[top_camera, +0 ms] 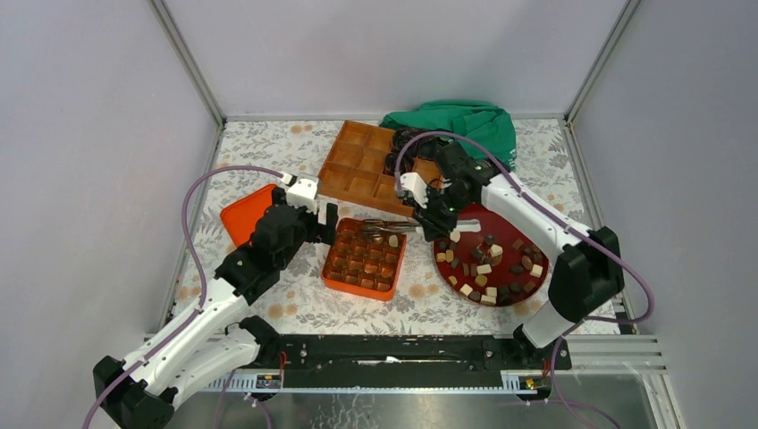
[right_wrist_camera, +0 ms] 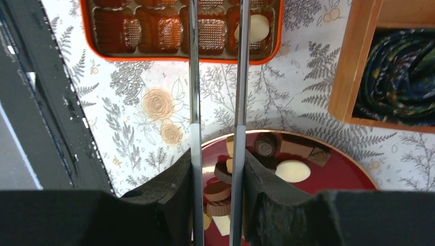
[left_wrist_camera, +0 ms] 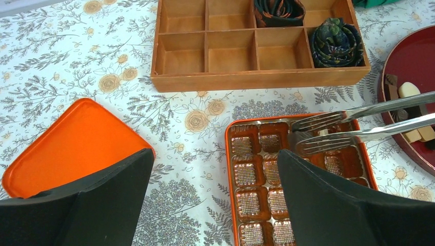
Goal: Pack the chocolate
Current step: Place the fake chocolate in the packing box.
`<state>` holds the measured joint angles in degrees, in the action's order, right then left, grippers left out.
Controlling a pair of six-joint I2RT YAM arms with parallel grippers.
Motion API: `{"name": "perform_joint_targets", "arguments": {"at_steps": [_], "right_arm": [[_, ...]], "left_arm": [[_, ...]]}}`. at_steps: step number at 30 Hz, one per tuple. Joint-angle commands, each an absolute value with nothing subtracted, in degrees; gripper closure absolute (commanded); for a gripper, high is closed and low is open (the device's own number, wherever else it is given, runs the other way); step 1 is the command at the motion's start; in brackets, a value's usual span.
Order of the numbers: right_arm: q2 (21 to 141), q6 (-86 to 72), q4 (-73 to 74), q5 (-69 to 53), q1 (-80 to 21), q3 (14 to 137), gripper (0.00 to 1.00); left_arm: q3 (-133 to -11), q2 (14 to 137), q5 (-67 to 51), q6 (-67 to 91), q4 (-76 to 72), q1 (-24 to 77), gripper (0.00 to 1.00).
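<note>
Packing barely begun, I judge. Red plate (top_camera: pixel 501 223) at right holds nearly all chocolate (top_camera: pixel 487 268). Orange tray (top_camera: pixel 356 287) mid-table has one cream piece (right_wrist_camera: pixel 258 28) in far right corner cell; other cells in view look empty. My right gripper (right_wrist_camera: pixel 218 174) is closed partway on metal tongs (right_wrist_camera: pixel 194 77), tips pinching a chocolate piece, over tray. My left gripper (left_wrist_camera: pixel 214 169) is wide open, holding nothing, near tray. Next: lower held piece into free cell, open tongs to release it.

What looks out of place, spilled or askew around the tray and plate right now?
Nothing stands out. The chocolates sit on the red plate, in the orange tray or in the tongs, with none seen loose on the tablecloth. The orange lid lies flat beside the tray, and the right hand holds the tongs over the tray.
</note>
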<state>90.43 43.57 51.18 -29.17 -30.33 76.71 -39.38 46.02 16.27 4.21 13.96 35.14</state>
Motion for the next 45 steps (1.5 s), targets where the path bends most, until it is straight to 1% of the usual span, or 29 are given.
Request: {"name": "perform_joint_targets", "arguments": {"at_steps": [1,5,12,14,19,26,30,37,41,45], "right_arm": [[93.3,41.4,48.2,-26.1,-32.8,81.8,0.97],[95.6,40.4,47.4,-24.4,-33.7,83.5,0.92],[98.8,40.3,47.7,-22.3,-35.6,85.5,0.77],[99.2,40.0,47.7,-21.6,-36.0,85.6,0.71],[99.2,39.4,47.4,-20.5,-36.1,85.6,0.62],[97.9,38.9,48.0,-20.9,-36.1,85.7,0.55],[97.1,38.8,48.3,-21.5,-36.1,85.2,0.53],[92.3,39.5,51.7,-26.6,-34.8,84.7,0.56],[86.2,41.5,53.1,-34.8,-28.8,81.7,0.57],[78.7,41.6,51.3,-41.5,-18.5,75.9,0.57]], "left_arm": [[-39.0,46.0,18.7,4.0,12.3,34.4,0.02],[-38.9,46.1,18.2,3.9,12.3,34.1,0.02],[-39.0,46.0,17.4,4.0,12.2,34.0,0.02],[-39.1,45.9,17.3,4.0,12.2,33.9,0.02],[-39.0,45.7,17.1,4.0,12.1,33.9,0.02],[-39.1,45.7,16.6,4.0,12.1,33.8,0.02],[-39.0,45.6,16.4,4.0,12.2,33.8,0.02],[-39.1,45.7,15.5,4.1,12.2,33.8,0.02],[-39.2,45.6,14.7,4.1,12.2,33.7,0.02],[-39.3,45.5,13.7,4.1,12.2,33.4,0.02]]}}
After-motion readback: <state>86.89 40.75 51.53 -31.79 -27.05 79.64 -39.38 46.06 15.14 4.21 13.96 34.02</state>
